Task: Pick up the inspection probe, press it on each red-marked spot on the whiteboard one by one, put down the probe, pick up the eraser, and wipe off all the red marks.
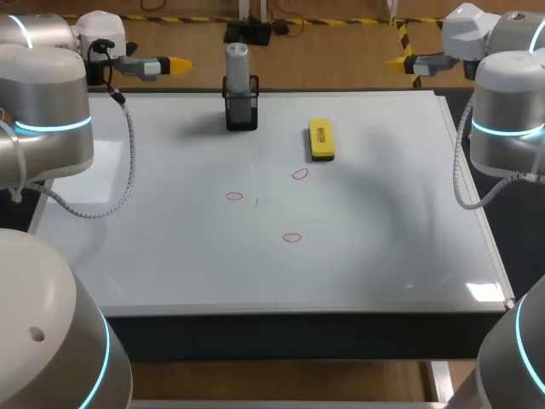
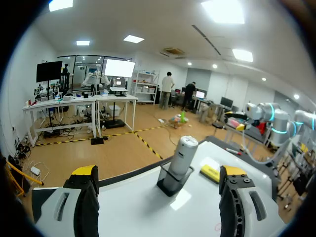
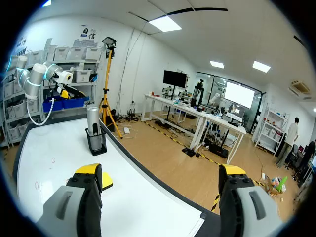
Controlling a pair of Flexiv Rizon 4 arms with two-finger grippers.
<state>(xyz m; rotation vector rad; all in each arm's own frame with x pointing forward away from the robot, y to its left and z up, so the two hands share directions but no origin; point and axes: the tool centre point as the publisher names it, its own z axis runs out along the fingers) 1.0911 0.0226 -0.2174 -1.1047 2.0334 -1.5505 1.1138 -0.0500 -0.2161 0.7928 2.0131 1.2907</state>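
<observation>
Both hands are wide and empty, parked beyond the whiteboard's (image 1: 383, 213) far corners: left hand (image 1: 177, 63) and right hand (image 1: 398, 63). The inspection probe (image 1: 238, 68) stands upright in its holder (image 1: 242, 111) at the far edge, which I judge suits a grasp from above. The eraser (image 1: 321, 139) lies to its right. Three red marks (image 1: 292, 238) sit mid-board, away from every edge, with open room around them.

The probe (image 1: 238, 68) stands upright in its holder (image 1: 242, 113), the yellow eraser (image 1: 321, 139) lying near it.
</observation>
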